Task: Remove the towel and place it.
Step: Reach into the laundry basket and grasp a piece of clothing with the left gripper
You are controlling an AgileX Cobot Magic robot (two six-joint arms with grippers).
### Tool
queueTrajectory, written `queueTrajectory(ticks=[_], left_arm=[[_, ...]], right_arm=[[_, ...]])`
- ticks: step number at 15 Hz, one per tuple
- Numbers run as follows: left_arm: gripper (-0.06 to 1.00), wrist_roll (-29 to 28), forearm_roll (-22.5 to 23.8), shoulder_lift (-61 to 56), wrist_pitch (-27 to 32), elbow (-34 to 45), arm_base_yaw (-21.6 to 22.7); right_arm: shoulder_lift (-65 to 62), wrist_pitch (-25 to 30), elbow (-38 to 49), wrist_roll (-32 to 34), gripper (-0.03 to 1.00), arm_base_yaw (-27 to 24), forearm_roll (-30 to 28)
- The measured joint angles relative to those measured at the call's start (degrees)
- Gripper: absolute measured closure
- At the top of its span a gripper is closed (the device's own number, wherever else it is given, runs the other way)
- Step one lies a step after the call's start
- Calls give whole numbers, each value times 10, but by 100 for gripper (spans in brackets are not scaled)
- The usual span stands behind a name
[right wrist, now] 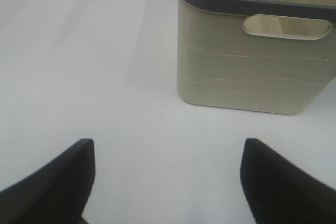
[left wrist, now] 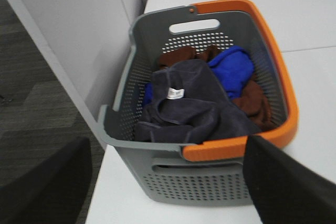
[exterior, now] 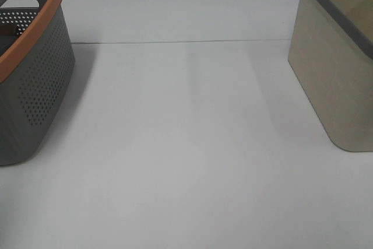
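Observation:
The dark navy-charcoal towel point(left wrist: 186, 106) with a small white label lies crumpled on top of the cloths inside the grey basket with an orange rim point(left wrist: 210, 145). That basket stands at the table's left edge in the high view point(exterior: 35, 86); the towel is hidden there. My left gripper point(left wrist: 168, 182) is open and empty, its fingers point(left wrist: 283, 182) held apart, short of the basket. My right gripper point(right wrist: 165, 182) is open and empty above bare table. Neither gripper shows in the high view.
A blue cloth point(left wrist: 233, 69) and brown cloths point(left wrist: 254, 100) lie in the grey basket beside the towel. A beige basket with a dark grey rim point(exterior: 341, 62) stands at the right; it also shows in the right wrist view point(right wrist: 252, 51). The white table point(exterior: 186, 144) lies between the baskets.

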Motion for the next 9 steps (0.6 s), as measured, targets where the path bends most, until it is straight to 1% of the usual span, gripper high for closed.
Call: queueTrajectory(ticks=[2,4,6,9], left_arm=[[19,-71,64,108,-7,-57,0],[19,-123,99,224,-8,-118,0],[19,-152,109,336,2,-184,0],[21,-185,119,498,51,-280,0]], right_arm=[[0,0,0,0,24,0,0],[0,0,0,0,24,0,0],[0,0,0,0,24,0,0],[0,0,0,0,24,0,0]])
